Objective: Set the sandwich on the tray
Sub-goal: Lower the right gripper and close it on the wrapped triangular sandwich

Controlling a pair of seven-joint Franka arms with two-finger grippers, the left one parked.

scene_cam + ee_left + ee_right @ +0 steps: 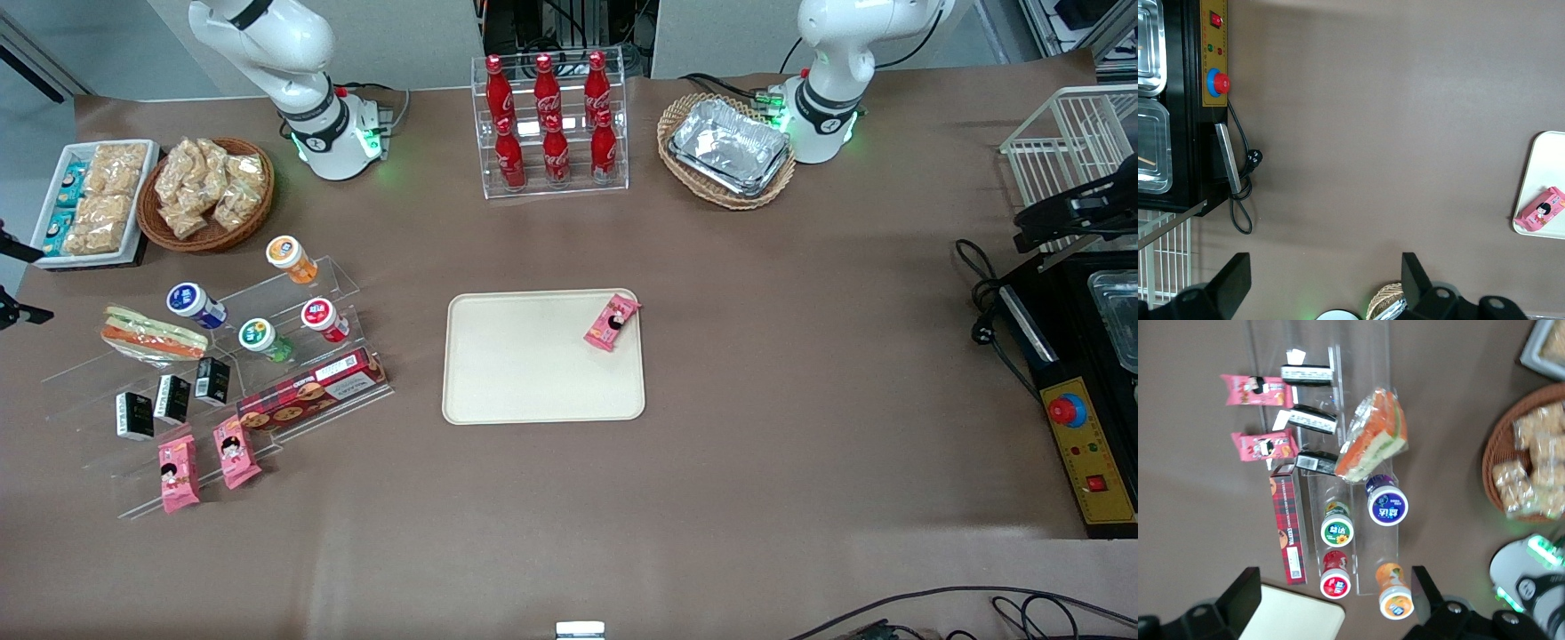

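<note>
The sandwich [151, 336], a clear-wrapped wedge with pale bread and orange and green filling, lies on a step of the clear display rack toward the working arm's end of the table. It also shows in the right wrist view [1375, 440]. The cream-beige tray [533, 373] lies flat at the table's middle, with a pink snack packet [612, 322] on one corner. My right gripper [1333, 581] is open and empty, high above the rack's cans and the tray's corner [1295, 617]. Its fingers show at the left edge of the front view.
The clear rack [293, 391] holds several small cans, black boxes, pink packets and a red biscuit box [311, 391]. A wicker snack basket [209, 191], a white snack tray [93, 200], a cola bottle stand [551, 124] and a basket of foil trays [727, 149] stand farther back.
</note>
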